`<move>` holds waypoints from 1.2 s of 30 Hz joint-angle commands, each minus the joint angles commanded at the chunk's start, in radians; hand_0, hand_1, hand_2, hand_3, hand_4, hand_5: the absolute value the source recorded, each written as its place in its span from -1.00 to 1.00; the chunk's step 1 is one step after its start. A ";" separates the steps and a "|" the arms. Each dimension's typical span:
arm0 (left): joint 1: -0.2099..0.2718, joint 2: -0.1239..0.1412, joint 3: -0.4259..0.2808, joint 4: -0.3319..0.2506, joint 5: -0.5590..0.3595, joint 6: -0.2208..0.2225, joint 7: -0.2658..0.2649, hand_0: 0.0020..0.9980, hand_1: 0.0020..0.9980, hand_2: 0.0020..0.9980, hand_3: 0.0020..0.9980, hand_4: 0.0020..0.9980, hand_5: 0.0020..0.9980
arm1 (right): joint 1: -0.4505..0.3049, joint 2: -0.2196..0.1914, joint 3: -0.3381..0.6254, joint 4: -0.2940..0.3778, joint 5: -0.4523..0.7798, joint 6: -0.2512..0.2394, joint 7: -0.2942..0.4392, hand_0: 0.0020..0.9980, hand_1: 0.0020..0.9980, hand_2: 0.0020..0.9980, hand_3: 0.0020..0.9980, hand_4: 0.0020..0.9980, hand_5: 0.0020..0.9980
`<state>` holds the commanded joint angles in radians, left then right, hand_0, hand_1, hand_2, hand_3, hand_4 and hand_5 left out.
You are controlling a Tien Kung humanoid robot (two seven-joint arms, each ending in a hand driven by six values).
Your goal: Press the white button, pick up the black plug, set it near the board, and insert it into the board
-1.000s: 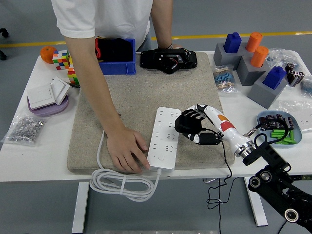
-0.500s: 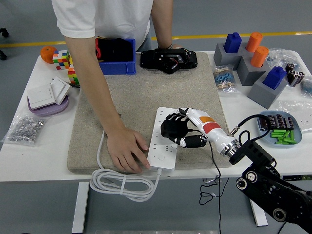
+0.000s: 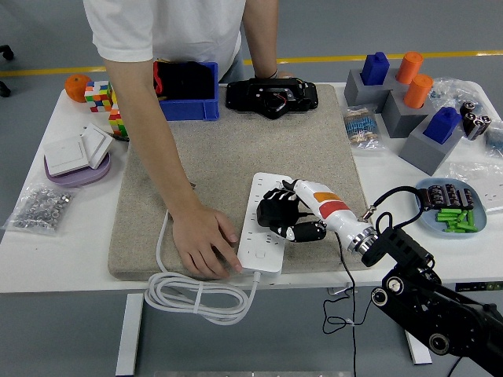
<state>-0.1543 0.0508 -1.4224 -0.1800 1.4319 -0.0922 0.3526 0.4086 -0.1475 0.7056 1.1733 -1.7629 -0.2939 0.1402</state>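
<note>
White table (image 3: pixel 47 259), grey mat (image 3: pixel 228 149) mid-frame. White board (image 3: pixel 266 243) lower centre, person's hand (image 3: pixel 203 243) pinning its left end. Right hand (image 3: pixel 284 215) curled round black plug (image 3: pixel 277 212), over the board's sockets. Insertion looks underway, seating unconfirmed. Left arm unseen.

Blue bin (image 3: pixel 189 100), orange (image 3: pixel 76 87), Rubik's cube (image 3: pixel 100 96)

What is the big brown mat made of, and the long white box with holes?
The mat looks like felt or woven fabric: dull, fuzzy, speckled beige, no shine. The power strip looks like hard, smooth white plastic, with crisp edges and a slight sheen. The right hand is over it.
</note>
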 joint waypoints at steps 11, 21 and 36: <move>-0.001 -0.001 -0.002 0.000 -0.004 0.001 -0.001 0.55 0.42 0.33 0.47 0.30 0.10 | -0.002 -0.002 0.018 0.000 -0.012 -0.004 -0.008 -0.28 -0.43 -0.25 0.10 0.50 -1.00; 0.000 -0.002 -0.005 0.000 -0.005 0.002 -0.001 0.55 0.42 0.33 0.47 0.30 0.09 | -0.005 -0.004 0.019 -0.003 -0.026 0.000 -0.022 -0.29 -0.43 -0.26 0.10 0.51 -1.00; 0.000 -0.003 -0.012 0.000 -0.005 0.003 -0.002 0.55 0.42 0.33 0.47 0.30 0.09 | -0.013 -0.003 0.015 0.014 -0.028 0.002 -0.050 -0.30 -0.44 -0.27 0.10 0.51 -1.00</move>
<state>-0.1547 0.0481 -1.4343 -0.1800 1.4267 -0.0887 0.3505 0.3956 -0.1508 0.7208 1.1872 -1.7905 -0.2918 0.0900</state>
